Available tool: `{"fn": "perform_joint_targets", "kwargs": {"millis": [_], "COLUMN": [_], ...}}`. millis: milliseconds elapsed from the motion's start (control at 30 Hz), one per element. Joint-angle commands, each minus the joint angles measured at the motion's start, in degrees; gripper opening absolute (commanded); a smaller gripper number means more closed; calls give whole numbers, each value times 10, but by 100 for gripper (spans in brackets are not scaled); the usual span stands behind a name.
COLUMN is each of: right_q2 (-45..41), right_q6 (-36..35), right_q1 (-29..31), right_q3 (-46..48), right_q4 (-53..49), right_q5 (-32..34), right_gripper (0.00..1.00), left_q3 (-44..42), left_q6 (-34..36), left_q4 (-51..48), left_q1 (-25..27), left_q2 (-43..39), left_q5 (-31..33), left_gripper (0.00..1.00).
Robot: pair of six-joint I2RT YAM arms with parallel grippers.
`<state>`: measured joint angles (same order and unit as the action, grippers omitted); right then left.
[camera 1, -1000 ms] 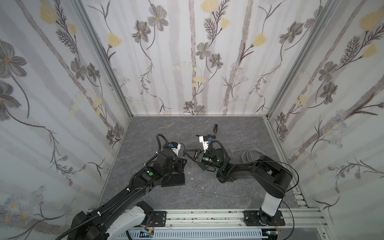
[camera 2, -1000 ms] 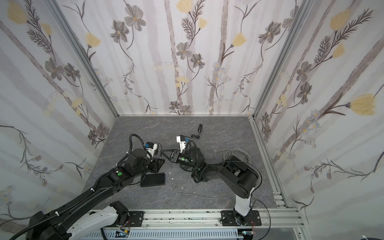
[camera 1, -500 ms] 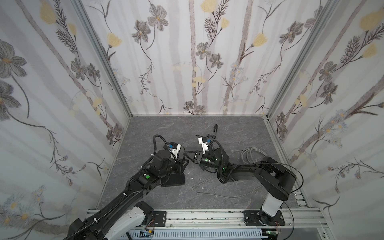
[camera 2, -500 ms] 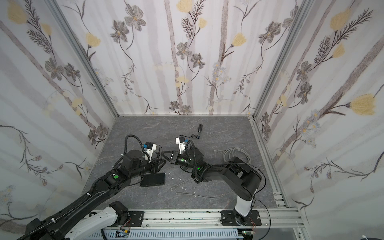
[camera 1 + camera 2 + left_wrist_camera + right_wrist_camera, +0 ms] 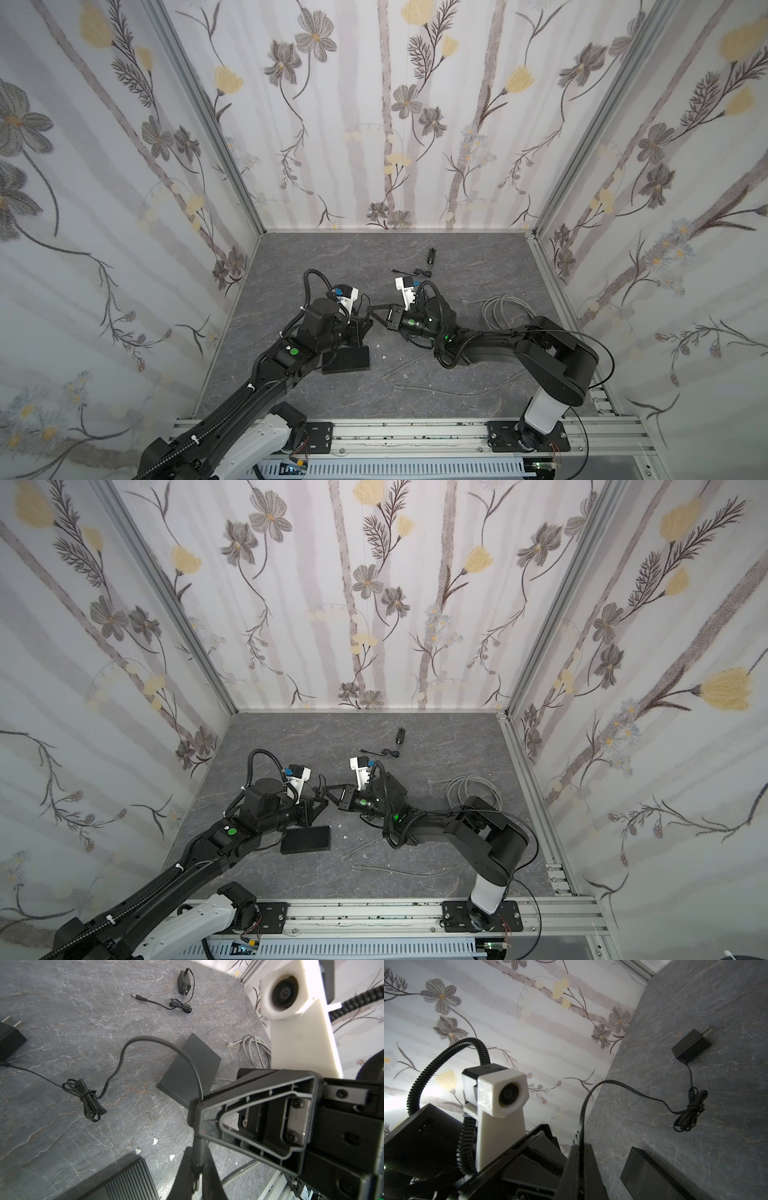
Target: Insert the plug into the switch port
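Black plug newly clamped by left tool, right tool still pinching its cable.

Grey cable coil is laid near the right wall — thin grey wire, possibly a second cable, is stretched out up front.

Both top views high, looking down, wrist views close, sharing the cable

The left jaws have closed onto the plug.
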<state>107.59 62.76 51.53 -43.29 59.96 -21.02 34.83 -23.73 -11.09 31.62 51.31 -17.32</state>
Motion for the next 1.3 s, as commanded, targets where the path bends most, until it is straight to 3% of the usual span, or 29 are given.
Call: {"fn": "perform_joint_targets", "kwargs": {"millis": [0,100,200,300,500,567,633,800,867,1267], "right_q2": [-28,-91,-156,-224,-287,-304,-306,-263,-242,-180], "right_q6": [-48,-162,-321,-427,-646,-792,-894,-980,-1003,-1142], "right_q1": [-3,-10,-12,-12,-3,15,22,34,47,78], "right_q3": [0,-2,-32,-33,34,102,147,82,62,-30], "right_q4": [-40,-167,-355,-439,-398,-311,-256,-356,-364,-418], "right_q5": [3,35,140,232,246,212,171,176,221,273], "right_gripper": [28,51,57,59,65,63,63,59,59,55], "left_q3": [18,56,93,143,174,172,165,165,164,162], "left_q6": [17,32,51,87,157,169,174,179,178,183], "left_q4": [-48,-118,-170,-231,-294,-303,-303,-303,-303,-305], "left_q1": [-4,-5,-11,-21,-37,-38,-38,-37,-38,-37], "left_q2": [1,10,28,54,94,112,127,142,141,151], "left_q5": [37,60,46,12,-99,-138,-169,-199,-197,-214], "left_gripper": [0,0,0,0,0,0,0,0,0,0]}}
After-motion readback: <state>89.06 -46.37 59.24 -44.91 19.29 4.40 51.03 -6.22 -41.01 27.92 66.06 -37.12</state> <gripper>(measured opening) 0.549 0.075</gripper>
